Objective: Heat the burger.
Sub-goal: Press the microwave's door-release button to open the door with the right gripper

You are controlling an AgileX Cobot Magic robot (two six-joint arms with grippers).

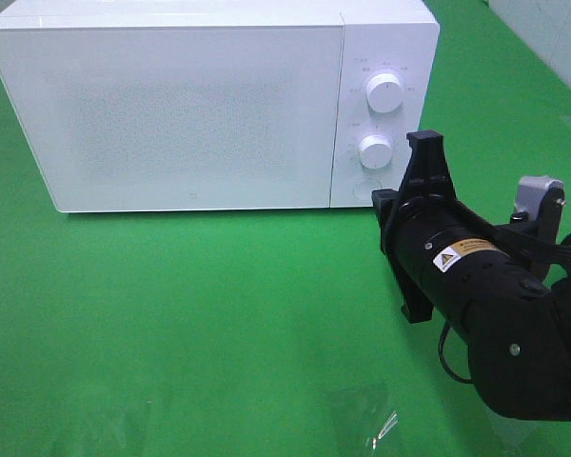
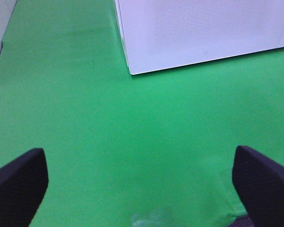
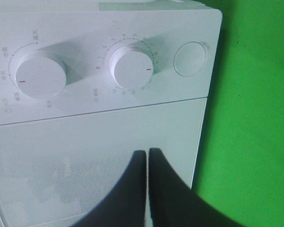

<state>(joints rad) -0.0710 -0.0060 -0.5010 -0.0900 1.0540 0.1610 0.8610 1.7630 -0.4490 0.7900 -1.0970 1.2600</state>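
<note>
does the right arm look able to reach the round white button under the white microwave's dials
Probably yes: the shut right gripper sits close in front of the control panel of the white microwave, and nothing stands between it and the round white button.

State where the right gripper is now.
The right gripper is right of centre in the exterior high view, shut, beside the lower dial of the microwave.

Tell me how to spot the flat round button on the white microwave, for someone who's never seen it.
Find the white box-shaped microwave on the green cloth, then its control strip right of the door. Below the two raised white knobs sits the flat round white button, flush, with no red pointer line or scale around it.
</note>
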